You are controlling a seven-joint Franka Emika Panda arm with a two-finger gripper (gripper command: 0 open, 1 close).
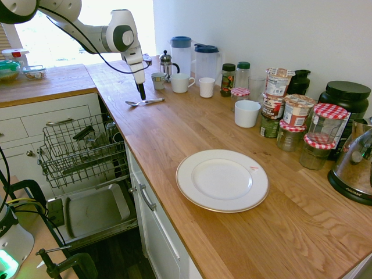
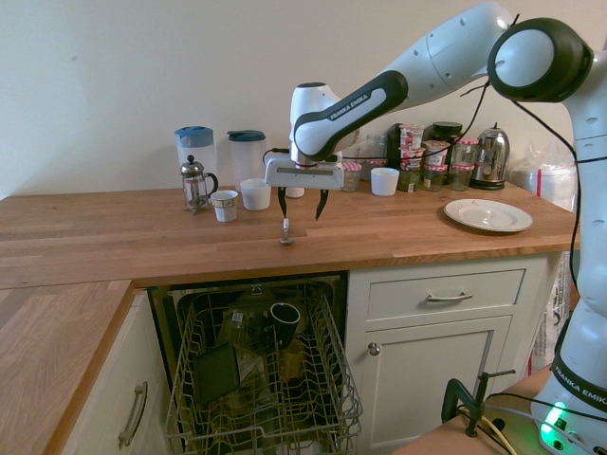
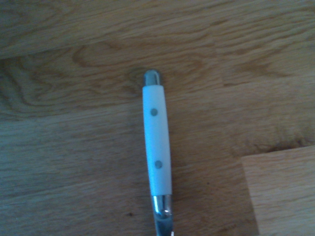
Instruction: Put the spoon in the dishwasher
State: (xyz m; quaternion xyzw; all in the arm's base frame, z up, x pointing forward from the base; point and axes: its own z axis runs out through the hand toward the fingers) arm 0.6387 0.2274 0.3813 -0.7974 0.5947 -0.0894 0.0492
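The white arm's two-finger gripper (image 2: 301,204) hangs over the wooden worktop (image 1: 232,139) with its dark fingers spread wide and nothing between them, pointing almost straight down. Just below it lies the small silver spoon (image 2: 285,233) with a thin, pale-gripped handle (image 3: 156,140), flat on the wood near the counter's front edge, untouched; the wrist view shows that white handle with its two rivets running straight down the middle. The dishwasher (image 2: 261,370) stands open beneath, its grey wire rack (image 1: 78,148) pulled out and already holding a dark mug (image 2: 284,315) and other pieces. To my eye the risk is in the pick: the spoon lies so low and flat that the fingertips may strike the wood or close over the handle and slide off. A nudge could also push it over the near edge, so it would drop into the rack uncontrolled or down onto the lowered door (image 1: 93,212).
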